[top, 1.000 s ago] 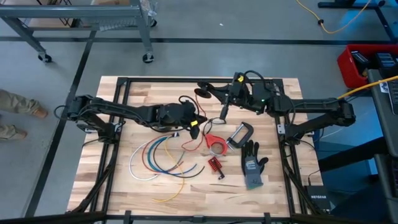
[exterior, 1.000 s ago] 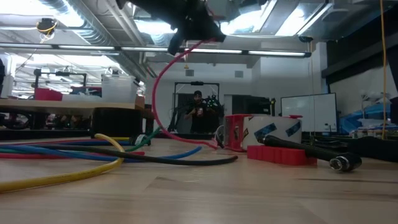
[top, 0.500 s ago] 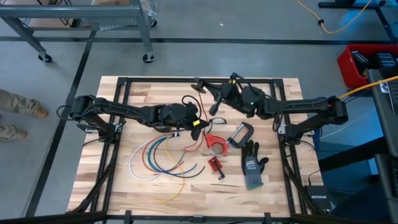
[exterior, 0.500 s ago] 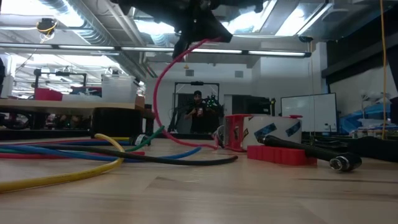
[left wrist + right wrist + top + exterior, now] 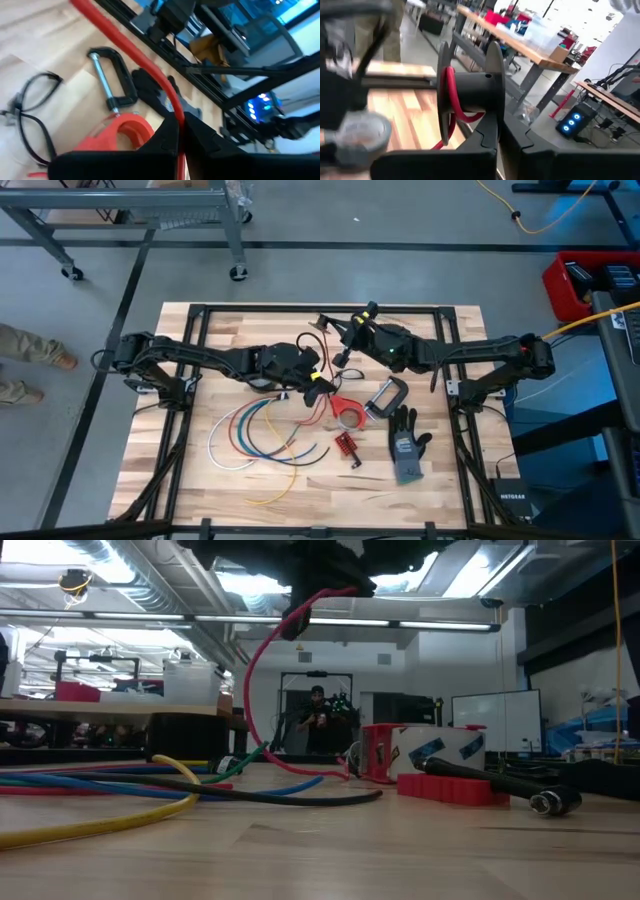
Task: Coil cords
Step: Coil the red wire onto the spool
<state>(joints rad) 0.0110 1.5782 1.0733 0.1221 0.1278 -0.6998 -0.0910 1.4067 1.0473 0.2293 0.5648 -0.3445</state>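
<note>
A red cord [image 5: 322, 392] runs from a black spool [image 5: 470, 92] down through my left gripper [image 5: 316, 377] to the table. In the low view the cord [image 5: 252, 680] hangs in an arc from the grippers. My left gripper is shut on the cord above the table's middle. My right gripper [image 5: 347, 340] is just beyond it toward the far edge, shut at the spool [image 5: 330, 328], which carries a few red turns [image 5: 450, 87]. White, blue, red, green and yellow cords [image 5: 250, 435] lie in loose arcs on the table. My left gripper pinches the red cord [image 5: 172, 107] between its two fingers and lies across it. The cord runs up and away from the fingers toward the spool, and hangs slack below them to the table. My right gripper holds the black spool lifted clear of the table, its axle level. The spool's hub [image 5: 475, 102] sits right at the fingertips [image 5: 487, 132]. The fingers hide which part they grip.
A red tape holder [image 5: 347, 412], a black C-clamp [image 5: 386, 395], a grey glove [image 5: 405, 445] and a small red part [image 5: 345, 445] lie right of centre. A thin black cable [image 5: 300, 345] lies near the tape holder. Bare wood shows along the near edge.
My right gripper has lowered the spool and stands close to my left gripper. The left gripper has kept its hold on the red cord at about the same place. The cord's arc below the grippers has bowed a little higher.
</note>
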